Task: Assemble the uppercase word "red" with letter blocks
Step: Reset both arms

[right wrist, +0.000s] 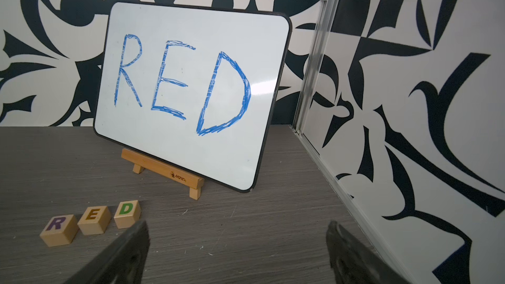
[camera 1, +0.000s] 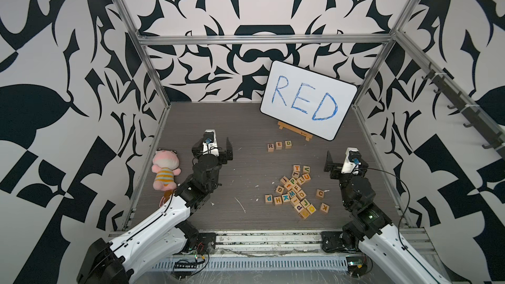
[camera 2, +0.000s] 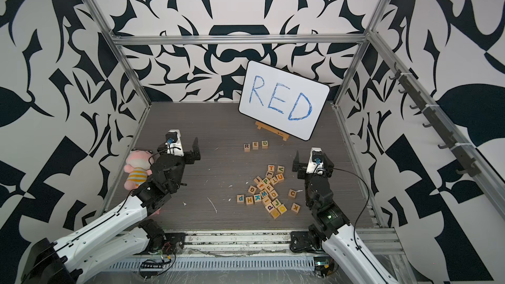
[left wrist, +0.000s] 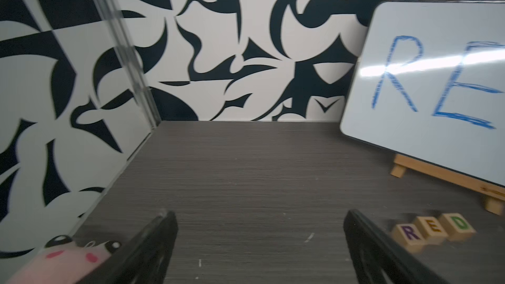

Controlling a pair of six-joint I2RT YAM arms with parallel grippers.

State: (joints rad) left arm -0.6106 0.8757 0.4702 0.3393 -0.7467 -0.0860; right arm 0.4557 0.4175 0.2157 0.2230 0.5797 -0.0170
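Three letter blocks stand in a row on the grey table and spell the uppercase word "red": a dark R (camera 1: 270,147), an orange-red E (camera 1: 279,145) and a green D (camera 1: 288,144). The row also shows in the right wrist view, R (right wrist: 56,224), E (right wrist: 93,214), D (right wrist: 126,209), and in the left wrist view at the lower right. My left gripper (camera 1: 212,146) (left wrist: 261,214) hovers left of the row, open and empty. My right gripper (camera 1: 347,159) (right wrist: 237,225) hangs to the row's right and nearer the front, also open with nothing between its fingers.
A heap of loose letter blocks (camera 1: 296,189) lies in front of the row, with single C (camera 1: 320,193) and K (camera 1: 324,207) blocks beside it. A white board (camera 1: 308,99) with blue handwritten "RED" leans on a wooden easel (camera 1: 295,131) behind. A pink plush toy (camera 1: 164,170) lies at the left wall.
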